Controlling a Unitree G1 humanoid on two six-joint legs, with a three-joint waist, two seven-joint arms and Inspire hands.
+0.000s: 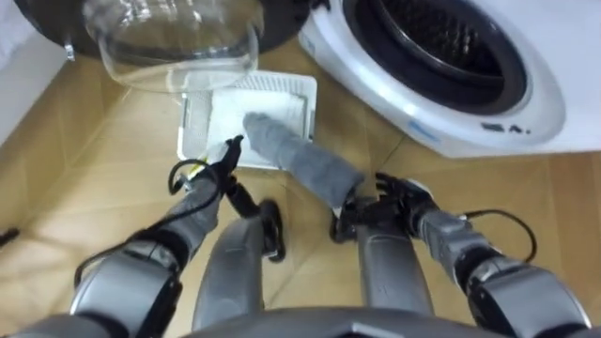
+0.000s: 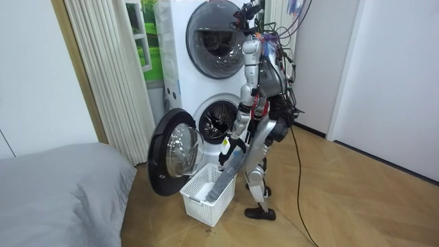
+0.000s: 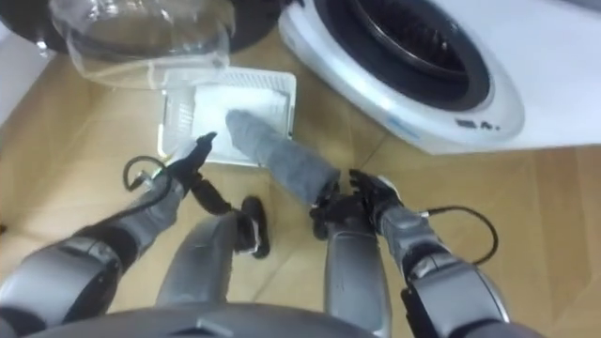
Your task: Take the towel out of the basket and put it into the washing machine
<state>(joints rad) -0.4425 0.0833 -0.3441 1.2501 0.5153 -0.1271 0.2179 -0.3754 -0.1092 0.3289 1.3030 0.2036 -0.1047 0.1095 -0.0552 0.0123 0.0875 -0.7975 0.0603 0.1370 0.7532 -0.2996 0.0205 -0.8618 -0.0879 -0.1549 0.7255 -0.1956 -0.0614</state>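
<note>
The robot stands bent over the white laundry basket (image 1: 193,120) on the floor, and its right hand (image 1: 387,199) has its fingers spread open at one end of the grey towel (image 1: 302,158). The towel runs as a long roll from that hand down into the basket, where its far end still lies. The left hand (image 1: 222,161) hovers at the basket's near rim with fingers straight and holding nothing, while the washing machine (image 1: 526,103) stands just beyond the basket, its glass door (image 1: 178,42) swung open.
</note>
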